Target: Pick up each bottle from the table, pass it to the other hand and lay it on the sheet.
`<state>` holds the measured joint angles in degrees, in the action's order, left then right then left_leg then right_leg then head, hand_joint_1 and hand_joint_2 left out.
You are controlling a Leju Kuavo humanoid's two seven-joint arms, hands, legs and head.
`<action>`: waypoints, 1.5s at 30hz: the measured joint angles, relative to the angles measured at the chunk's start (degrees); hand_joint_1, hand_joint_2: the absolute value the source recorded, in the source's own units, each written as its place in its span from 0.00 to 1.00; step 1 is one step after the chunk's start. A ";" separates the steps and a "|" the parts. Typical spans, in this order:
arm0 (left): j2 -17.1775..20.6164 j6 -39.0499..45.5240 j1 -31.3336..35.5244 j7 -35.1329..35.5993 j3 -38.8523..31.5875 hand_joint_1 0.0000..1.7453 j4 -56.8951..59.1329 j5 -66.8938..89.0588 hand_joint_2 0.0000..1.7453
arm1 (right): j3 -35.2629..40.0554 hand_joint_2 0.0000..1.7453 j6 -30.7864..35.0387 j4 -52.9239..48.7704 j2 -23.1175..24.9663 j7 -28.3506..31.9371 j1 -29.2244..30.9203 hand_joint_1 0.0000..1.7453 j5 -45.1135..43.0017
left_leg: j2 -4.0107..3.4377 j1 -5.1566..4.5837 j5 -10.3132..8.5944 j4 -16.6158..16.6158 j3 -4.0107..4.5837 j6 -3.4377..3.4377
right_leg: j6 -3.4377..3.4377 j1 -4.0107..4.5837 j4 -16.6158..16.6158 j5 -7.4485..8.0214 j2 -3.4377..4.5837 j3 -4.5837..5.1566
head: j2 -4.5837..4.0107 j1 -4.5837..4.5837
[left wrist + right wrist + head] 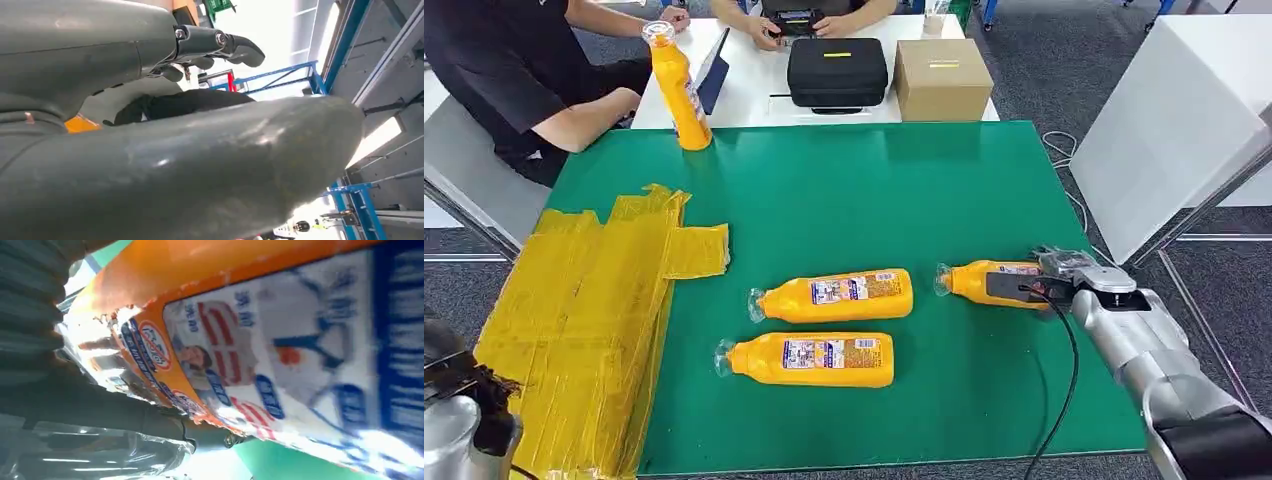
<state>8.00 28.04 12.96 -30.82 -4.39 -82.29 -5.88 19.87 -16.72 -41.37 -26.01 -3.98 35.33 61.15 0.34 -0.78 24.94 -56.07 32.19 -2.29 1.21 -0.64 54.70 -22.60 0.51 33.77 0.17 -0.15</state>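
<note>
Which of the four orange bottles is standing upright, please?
The bottle at the far left edge of the green mat, beside the seated person's arm; the other three lie on their sides.

right arm: reaches in from the lower right of the head view, silver forearm angled up toward the middle of the table.
right hand (1056,280): fingers open alongside the base end of an orange bottle (989,282) lying on its side.
left arm: low at the bottom-left corner.
left hand (220,47): holds nothing, dark fingers curled loosely apart from the thumb.
</note>
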 measured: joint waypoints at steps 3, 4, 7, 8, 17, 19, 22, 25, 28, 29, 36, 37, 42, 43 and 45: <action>-0.17 -0.20 0.82 -0.11 0.26 0.00 0.80 0.00 0.00 | -1.34 1.00 0.00 -1.21 -0.26 -0.31 -1.17 0.00 0.37 | -0.01 0.00 0.00 -0.01 0.00 0.00 | 0.00 0.00 0.00 0.00 0.01 0.00 | 0.00 0.02; -0.22 -0.35 1.09 -0.13 0.28 0.00 1.05 0.00 0.00 | -1.88 1.00 -0.13 -1.69 -0.33 -0.39 -1.59 0.00 0.59 | 0.00 0.00 0.00 -0.02 0.01 0.00 | 0.00 -0.01 0.00 0.00 0.00 -0.01 | 0.00 -0.02; -0.28 -0.44 1.54 -0.31 0.68 0.00 1.73 0.02 0.00 | -3.26 1.00 -0.55 -2.69 -0.37 -0.50 -2.39 0.00 1.38 | -0.01 -0.01 0.00 -0.02 0.01 0.00 | 0.00 -0.01 0.00 0.00 0.00 0.00 | 0.00 0.00; -0.33 -0.44 1.69 -0.33 0.83 0.00 1.92 0.02 0.00 | -3.50 1.00 -0.68 -2.91 -0.44 -0.53 -2.51 0.00 1.49 | -0.01 -0.01 0.00 -0.03 0.01 0.00 | 0.00 -0.01 0.00 0.00 0.00 0.00 | 0.00 0.02; -0.57 -0.94 3.47 -1.09 1.62 0.00 4.09 -0.15 0.00 | -7.61 1.00 -1.51 -3.09 -1.36 1.79 -3.76 0.00 5.29 | 0.00 -0.01 0.00 -0.03 0.02 -0.01 | 0.00 -0.01 0.00 0.00 0.00 0.00 | 0.02 0.00; -0.61 -0.96 3.69 -1.14 1.73 0.00 4.44 -0.15 0.00 | -8.39 1.00 -1.81 -3.11 -1.64 1.97 -4.08 0.00 5.55 | -0.02 -0.01 0.00 -0.03 0.03 -0.01 | 0.00 -0.01 0.00 0.00 0.01 0.00 | 0.00 0.00; -0.70 -1.03 4.07 -1.16 1.90 0.00 4.96 -0.15 0.00 | -9.09 1.00 -2.06 -3.33 -1.90 2.08 -4.48 0.85 5.69 | -0.01 -0.01 0.00 -0.03 0.02 -0.01 | 0.00 0.00 0.00 0.00 0.01 0.00 | 0.00 0.00; -0.87 -1.03 4.38 -1.16 1.97 0.00 5.22 -0.15 0.00 | -9.80 1.00 -3.11 -3.59 -1.95 2.32 -4.86 0.96 5.86 | -0.01 -0.01 0.00 -0.03 0.01 -0.01 | 0.00 0.00 0.00 0.00 0.01 0.00 | 0.02 0.00; -1.03 -1.00 4.54 -1.14 1.97 0.00 5.29 -0.09 0.00 | -10.10 1.00 -3.67 -3.87 -2.21 2.80 -5.32 0.96 5.68 | -0.01 -0.01 0.01 -0.03 0.01 -0.01 | 0.00 0.00 0.00 0.00 0.01 -0.01 | 0.00 0.00; -1.07 -0.98 4.64 -1.14 1.97 0.00 5.35 -0.09 0.00 | -10.21 1.00 -3.74 -3.94 -2.30 2.91 -5.44 1.00 5.68 | -0.01 -0.01 0.01 -0.03 0.00 -0.01 | 0.00 0.00 0.00 0.00 0.01 -0.01 | 0.00 0.02; -1.20 -0.98 4.85 -1.14 1.97 0.00 5.53 -0.09 0.00 | -10.38 1.00 -3.80 -4.16 -2.45 3.06 -5.76 1.00 5.71 | -0.01 -0.01 0.01 -0.05 0.01 -0.01 | 0.00 -0.01 0.00 0.00 0.01 -0.03 | 0.00 0.00; -1.20 -0.98 4.86 -1.14 1.97 0.00 5.53 -0.09 0.00 | -10.41 1.00 -3.80 -4.16 -2.47 3.06 -5.76 1.00 5.71 | -0.01 -0.01 0.01 -0.05 0.01 -0.01 | 0.00 -0.01 0.00 0.00 0.01 -0.03 | 0.00 0.00; -1.07 -0.76 4.70 -1.53 1.97 0.00 5.64 -1.40 0.00 | -9.91 1.00 -4.46 -2.87 -3.50 5.96 -4.16 1.00 5.60 | -0.01 -0.02 0.01 -0.06 0.06 -0.01 | 0.01 -0.02 0.00 0.01 0.00 -0.03 | 0.00 0.02; -1.01 -0.74 4.59 -1.66 1.97 0.00 5.64 -1.55 0.00 | -9.68 1.00 -4.46 -2.45 -3.76 6.40 -3.95 1.00 5.42 | 0.01 -0.02 0.01 -0.06 0.08 -0.01 | 0.01 -0.03 0.00 0.01 -0.01 -0.03 | 0.00 0.00; -0.79 -0.76 4.33 -1.90 1.97 0.00 5.66 -2.08 0.00 | -8.90 1.00 -4.46 -1.30 -4.09 7.12 -2.92 1.00 4.83 | -0.01 -0.01 0.01 -0.06 0.09 -0.01 | 0.01 -0.05 0.00 0.01 0.00 0.00 | 0.00 0.04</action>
<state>7.21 27.28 17.29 -32.72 -2.43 -76.63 -7.96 10.97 -21.18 -42.67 -30.10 3.14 32.40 65.99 0.33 -0.79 24.95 -56.13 32.28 -2.30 1.22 -0.68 54.70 -22.59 0.51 33.77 0.17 -0.11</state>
